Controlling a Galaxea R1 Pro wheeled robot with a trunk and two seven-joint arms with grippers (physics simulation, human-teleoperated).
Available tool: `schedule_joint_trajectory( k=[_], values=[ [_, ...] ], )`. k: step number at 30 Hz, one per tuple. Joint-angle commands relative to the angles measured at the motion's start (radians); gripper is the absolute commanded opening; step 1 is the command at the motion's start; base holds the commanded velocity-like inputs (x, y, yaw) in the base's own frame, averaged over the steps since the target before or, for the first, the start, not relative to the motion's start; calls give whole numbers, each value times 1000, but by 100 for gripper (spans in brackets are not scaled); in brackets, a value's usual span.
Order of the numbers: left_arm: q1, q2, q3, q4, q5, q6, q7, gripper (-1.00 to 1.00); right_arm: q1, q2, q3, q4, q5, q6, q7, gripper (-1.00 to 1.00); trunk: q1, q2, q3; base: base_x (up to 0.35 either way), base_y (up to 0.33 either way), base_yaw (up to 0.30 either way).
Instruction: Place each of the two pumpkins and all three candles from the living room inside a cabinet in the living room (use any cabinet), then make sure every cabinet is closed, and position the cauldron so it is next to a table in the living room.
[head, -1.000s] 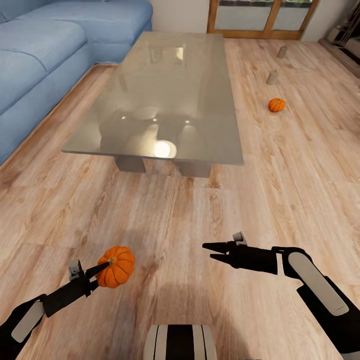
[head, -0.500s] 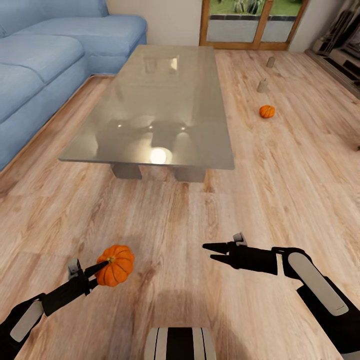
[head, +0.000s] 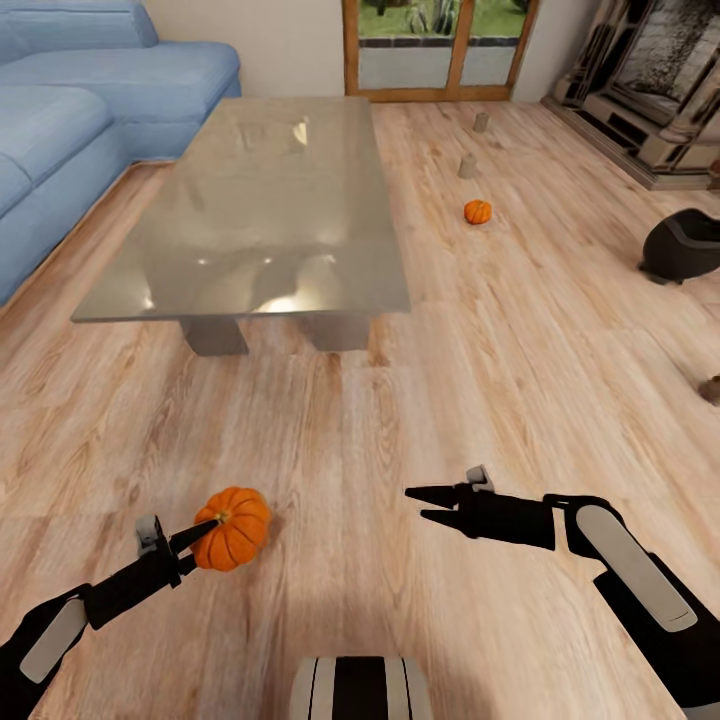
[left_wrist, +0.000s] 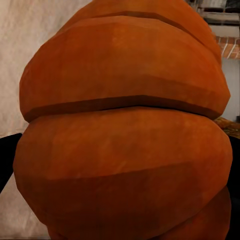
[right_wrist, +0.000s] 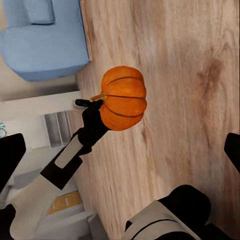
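The left gripper (head: 205, 533) is clamped on the larger pumpkin (head: 232, 527), its dark fingers pinching the ribbed orange body near the stem and carrying it clear above the wood-plank floor (head: 360, 430). In the left wrist view the pumpkin's ribs (left_wrist: 125, 135) sit right against the lens, with black finger edges at either side. The right wrist view looks across at the same pumpkin (right_wrist: 123, 98) held by the left gripper (right_wrist: 92, 111), floor planks behind it and a blue sofa piece at the far corner.

The right gripper (head: 422, 504) holds nothing; its two pointed fingers are parted by a narrow gap and aim toward the left arm, level with the carried pumpkin and well apart from it.

Ahead of both arms stands the coffee table (head: 250, 215), its glossy grey top bare and reflecting light, slab legs beneath. The blue sofa (head: 70, 130) runs along the table's left. On the floor right of the table lies the smaller pumpkin (head: 478, 211); beyond it stand two beige candles, the nearer candle (head: 467, 165) and the farther candle (head: 481, 121), in a loose line toward the glass garden doors (head: 440, 45). The black cauldron (head: 682, 245) sits on the floor at the right edge, near the fireplace (head: 650, 90) and well apart from the table
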Motion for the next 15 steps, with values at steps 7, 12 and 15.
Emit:
schedule_joint_trajectory(
  k=[7, 12, 15],
  values=[
    [0, 0, -1, -6, 6, 8, 0, -100, -1, 0, 1, 1, 11, 1, 39, 100, -1, 0, 7, -310, -110, -245],
    [0, 0, -1, -7, 6, 8, 0, -100, 2, 1, 1, 1, 10, 1, 48, 100, -1, 0, 12, -260, -133, -245],
    [0, 1, 0, -6, 6, 8, 0, -100, 7, 1, 0, -1, 8, 1, 54, 100, -1, 0, 16, -78, -46, -245]
  ],
)
